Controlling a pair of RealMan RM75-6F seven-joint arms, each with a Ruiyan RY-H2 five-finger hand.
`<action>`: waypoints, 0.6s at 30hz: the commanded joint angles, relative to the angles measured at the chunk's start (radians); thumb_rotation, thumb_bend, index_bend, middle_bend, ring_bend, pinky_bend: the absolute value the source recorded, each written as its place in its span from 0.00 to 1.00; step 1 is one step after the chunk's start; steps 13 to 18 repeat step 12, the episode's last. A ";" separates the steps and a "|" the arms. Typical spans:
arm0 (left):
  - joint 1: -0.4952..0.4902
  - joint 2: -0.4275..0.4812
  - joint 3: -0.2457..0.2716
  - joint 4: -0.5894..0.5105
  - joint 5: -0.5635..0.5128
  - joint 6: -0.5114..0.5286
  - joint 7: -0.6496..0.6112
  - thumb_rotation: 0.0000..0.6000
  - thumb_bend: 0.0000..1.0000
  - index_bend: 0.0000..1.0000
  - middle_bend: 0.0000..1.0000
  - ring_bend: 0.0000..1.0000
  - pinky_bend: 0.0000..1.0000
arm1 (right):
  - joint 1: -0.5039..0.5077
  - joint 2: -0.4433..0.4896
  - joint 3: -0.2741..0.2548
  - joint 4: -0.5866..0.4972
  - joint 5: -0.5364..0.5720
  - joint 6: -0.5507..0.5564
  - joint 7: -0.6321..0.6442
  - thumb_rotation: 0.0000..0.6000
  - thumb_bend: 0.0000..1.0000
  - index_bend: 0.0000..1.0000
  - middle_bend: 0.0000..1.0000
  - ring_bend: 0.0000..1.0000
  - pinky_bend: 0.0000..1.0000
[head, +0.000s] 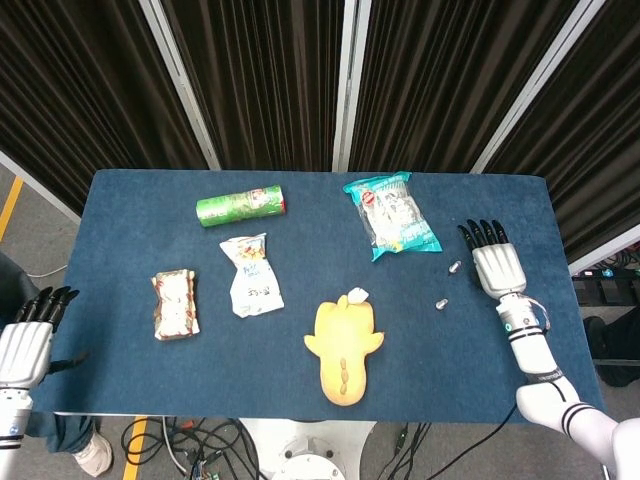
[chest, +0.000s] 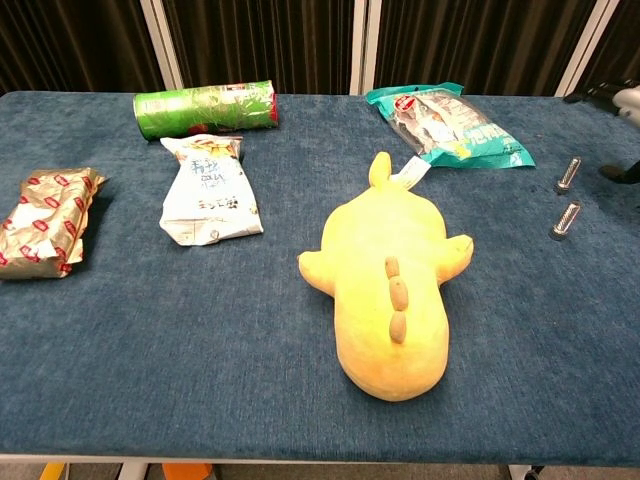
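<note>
The right hand (head: 496, 267) lies flat over the right part of the blue table (head: 120, 200), palm down, fingers stretched out and a little apart, holding nothing. In the chest view only its edge shows at the right border (chest: 628, 100). Just to its left, apart from it, stand two small metal bolts: the farther bolt (head: 454, 267) is near the fingers, and the nearer bolt (head: 439, 303) stands a little closer to the table's front edge. In the chest view both bolts stand upright on their heads, one behind the other (chest: 568, 174) (chest: 565, 220), not touching.

Further left and toward the back lies a teal snack bag (head: 391, 214), sealed and flat, its printed face up; what is inside cannot be told. In the middle near the front edge lies a yellow plush toy (head: 344, 346), belly down, with a row of brown spines along its back and a white tag at its head end.

Left of it lies a white snack pouch (head: 251, 274), crumpled, its top torn or folded. Behind that a green cylindrical can (head: 241, 208) lies on its side, lid end to the right. Near the left edge rests a red-and-gold wrapped packet (head: 176, 304).

The left hand (head: 25, 345) hangs beyond the table's left front corner, fingers straight and close together, empty.
</note>
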 joint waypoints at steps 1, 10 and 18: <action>0.001 0.000 -0.001 -0.002 -0.002 0.002 0.000 1.00 0.00 0.14 0.12 0.05 0.17 | -0.097 0.087 -0.008 -0.113 -0.019 0.147 0.028 1.00 0.25 0.01 0.04 0.00 0.00; -0.004 0.004 -0.012 -0.013 -0.007 0.001 0.000 1.00 0.00 0.14 0.12 0.05 0.17 | -0.355 0.238 -0.110 -0.445 -0.063 0.446 -0.047 1.00 0.25 0.00 0.00 0.00 0.00; -0.004 0.006 -0.010 -0.015 -0.005 0.001 0.002 1.00 0.00 0.14 0.12 0.05 0.17 | -0.378 0.239 -0.114 -0.473 -0.053 0.458 -0.058 1.00 0.25 0.00 0.00 0.00 0.00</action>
